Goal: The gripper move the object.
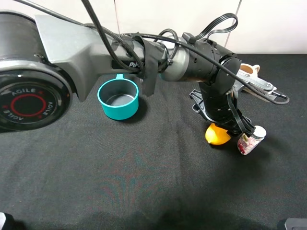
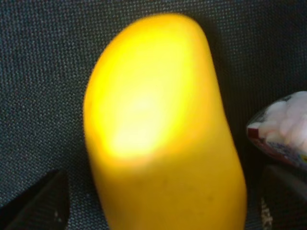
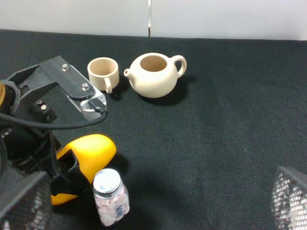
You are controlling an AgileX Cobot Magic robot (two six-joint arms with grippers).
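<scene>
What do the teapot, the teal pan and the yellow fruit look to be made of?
Teapot: unglazed-looking ceramic, matte cream, no shine.
Teal pan: probably plastic or painted metal, even teal outside, dull grey inside.
Yellow fruit: smooth, glossy skin with a bright highlight; real or plastic, cannot tell.

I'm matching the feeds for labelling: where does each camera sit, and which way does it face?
Exterior high: mounted high, looking down on the table; the left arm reaches to the mango.
Left wrist: close above the mango, facing down; left fingertips flank it.
Right wrist: faces across to the teapot; right fingertips show.
All share the mango and bottle.
</scene>
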